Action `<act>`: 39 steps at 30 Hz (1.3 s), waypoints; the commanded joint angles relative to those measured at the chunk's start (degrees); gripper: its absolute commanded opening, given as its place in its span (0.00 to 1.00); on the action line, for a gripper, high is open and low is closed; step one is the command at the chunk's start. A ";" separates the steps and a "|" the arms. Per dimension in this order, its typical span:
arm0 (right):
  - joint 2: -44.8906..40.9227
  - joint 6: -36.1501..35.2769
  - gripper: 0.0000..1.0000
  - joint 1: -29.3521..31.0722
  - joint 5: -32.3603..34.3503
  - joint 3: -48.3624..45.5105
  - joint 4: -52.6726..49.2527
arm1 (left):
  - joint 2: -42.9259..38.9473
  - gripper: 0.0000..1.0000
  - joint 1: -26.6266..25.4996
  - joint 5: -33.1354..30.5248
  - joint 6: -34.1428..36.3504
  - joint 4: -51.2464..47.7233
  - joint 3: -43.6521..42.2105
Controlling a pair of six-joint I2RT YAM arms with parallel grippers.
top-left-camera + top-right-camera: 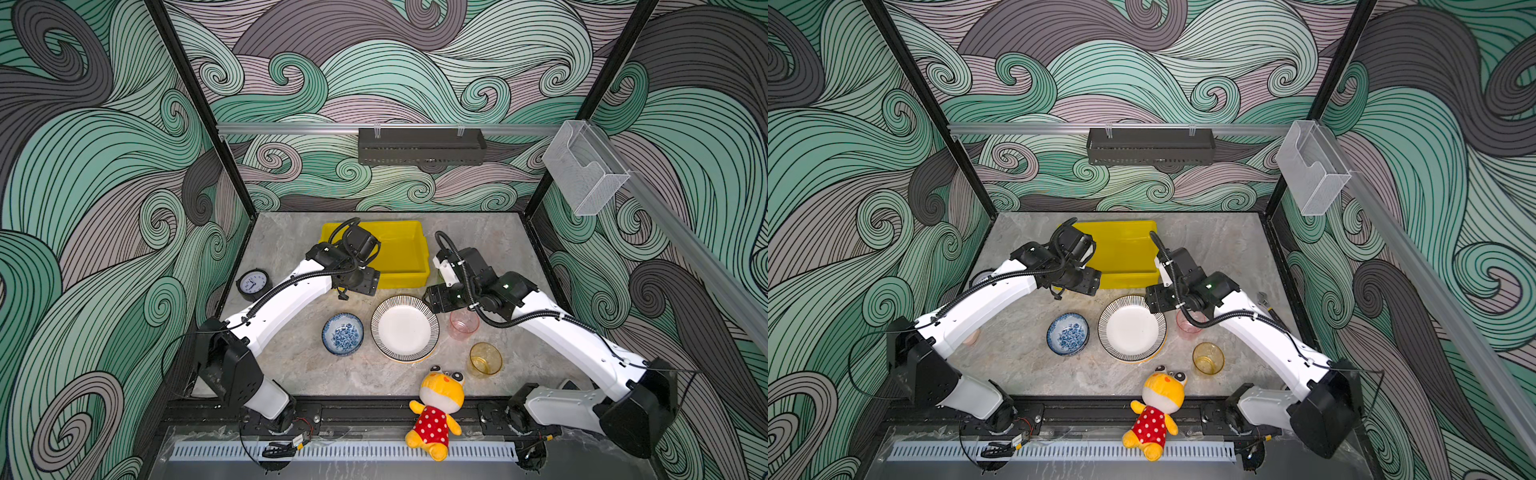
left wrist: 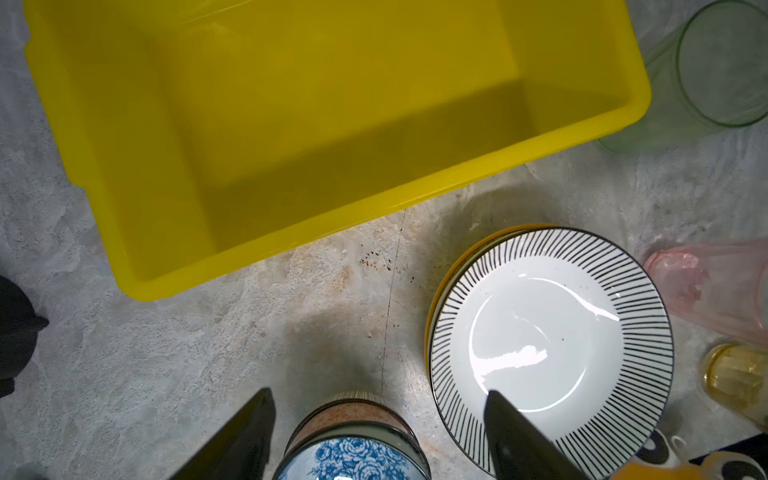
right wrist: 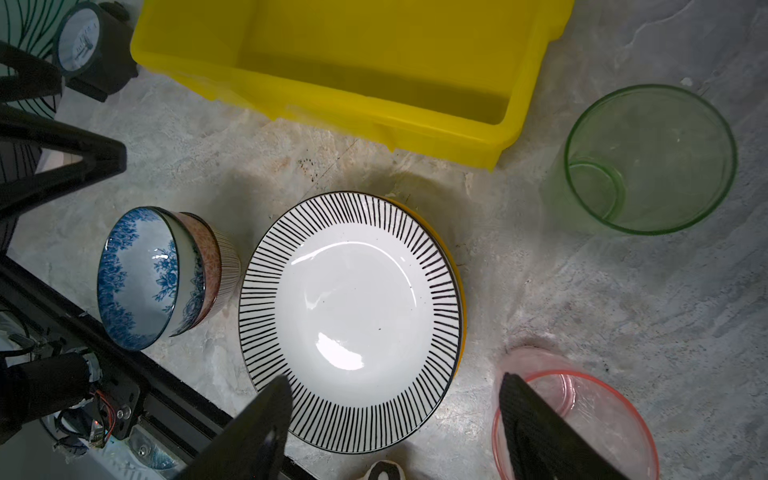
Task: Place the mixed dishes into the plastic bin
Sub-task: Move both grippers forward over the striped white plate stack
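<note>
The yellow plastic bin point(image 1: 405, 276) stands at the back of the table with nothing in it. In front of it a black-striped plate point(image 3: 353, 299) lies on a yellow-rimmed plate. Beside that, a blue floral bowl point(image 3: 137, 278) tops a stack of bowls. A green cup point(image 3: 650, 160), a pink cup point(image 3: 615, 407) and an amber cup point(image 1: 485, 359) stand to the right. My left gripper point(image 2: 379, 399) hangs open above the table between bin and bowl stack. My right gripper point(image 3: 395, 380) hangs open over the plate's edge and the pink cup. Neither holds anything.
A round black clock point(image 1: 252, 284) stands at the left edge of the table. A yellow plush toy point(image 1: 436, 409) lies across the front rail. A dark grey perforated tray point(image 1: 422, 146) and a clear box point(image 1: 586, 166) hang on the walls.
</note>
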 commanded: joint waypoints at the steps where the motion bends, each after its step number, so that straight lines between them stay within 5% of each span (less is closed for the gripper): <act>1: 1.82 0.62 0.76 0.97 1.97 1.57 -1.17 | 1.26 0.80 -1.16 0.12 -0.71 -4.84 3.51; 17: 9.12 3.46 0.40 1.29 3.51 -0.29 0.88 | 4.07 0.76 -2.66 5.64 -0.57 -4.89 2.18; 39: 13.73 5.94 0.28 -0.77 7.27 -1.78 -0.26 | 6.64 0.71 -3.59 13.04 -0.77 -1.18 -0.62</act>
